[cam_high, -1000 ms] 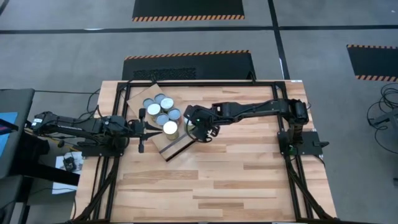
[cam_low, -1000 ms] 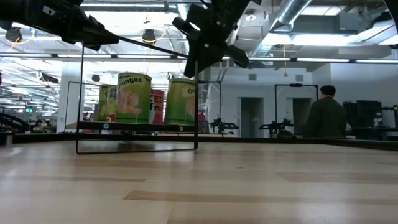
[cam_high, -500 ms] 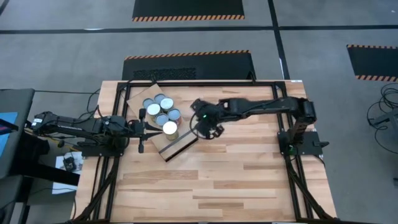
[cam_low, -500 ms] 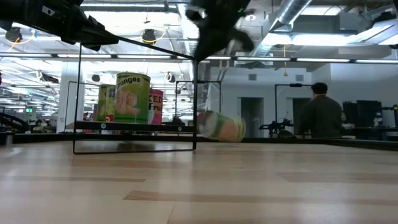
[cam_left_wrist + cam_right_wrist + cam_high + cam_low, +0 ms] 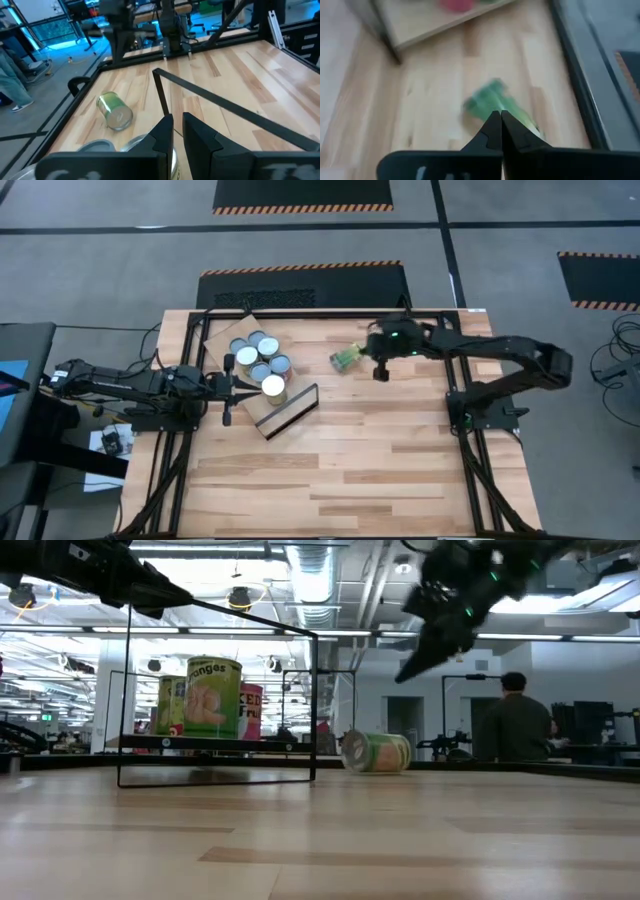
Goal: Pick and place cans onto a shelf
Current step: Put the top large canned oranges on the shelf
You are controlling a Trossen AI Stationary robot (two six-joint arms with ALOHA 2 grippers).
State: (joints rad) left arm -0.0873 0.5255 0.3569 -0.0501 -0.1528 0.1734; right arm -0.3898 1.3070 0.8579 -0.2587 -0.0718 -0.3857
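On the slatted table [image 5: 350, 470] the shelf [image 5: 290, 412] lies left of centre in the high view, with seven cans [image 5: 258, 358] standing upright on it in a tight cluster. The right gripper [image 5: 381, 372] hangs in the upper middle of the frame, jaws pressed together and empty, while the left gripper [image 5: 236, 387] sits at the shelf's left edge with jaws narrow, holding nothing. A green can [image 5: 345, 359] lies tipped on its side on the bare wood between the shelf and the right gripper.
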